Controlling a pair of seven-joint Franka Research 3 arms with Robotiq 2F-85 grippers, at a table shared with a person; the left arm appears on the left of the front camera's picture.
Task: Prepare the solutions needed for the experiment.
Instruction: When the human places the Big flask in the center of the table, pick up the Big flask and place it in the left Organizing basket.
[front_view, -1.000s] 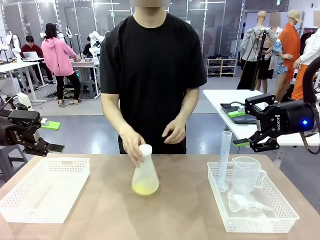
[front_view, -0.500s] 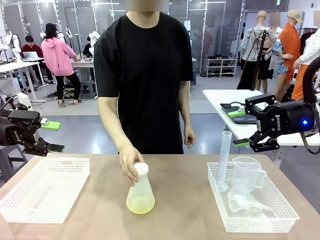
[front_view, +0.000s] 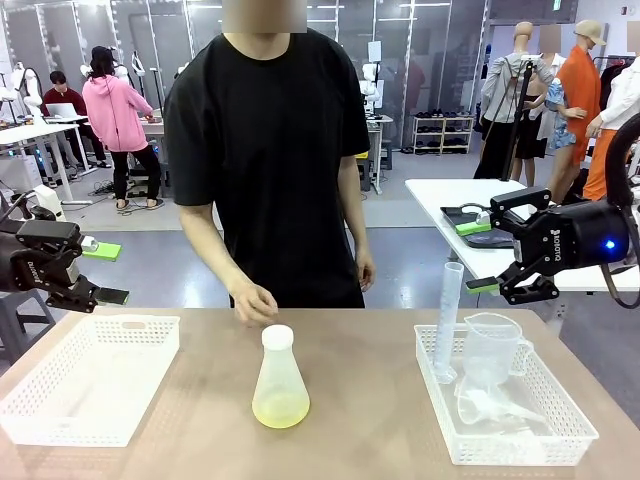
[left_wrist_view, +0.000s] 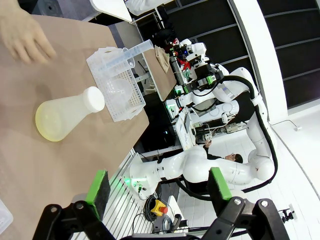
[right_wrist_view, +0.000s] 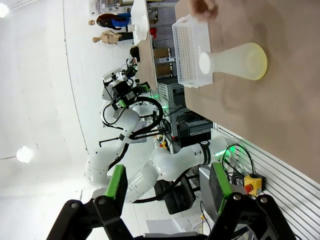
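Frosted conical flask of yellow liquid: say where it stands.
Front view: the flask stands upright mid-table, between the left white basket and right white basket, near the person's hand.

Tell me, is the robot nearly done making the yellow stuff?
Hardly begun, it seems. Done: the flask with a little yellow solution stands on the table, the person's hand off it. In hand: nothing; the robot's left hand and right hand hang open. Left: the jug and cylinder sit in their tray.

Front camera across table, wrist cameras rolled sideways (all share flask)
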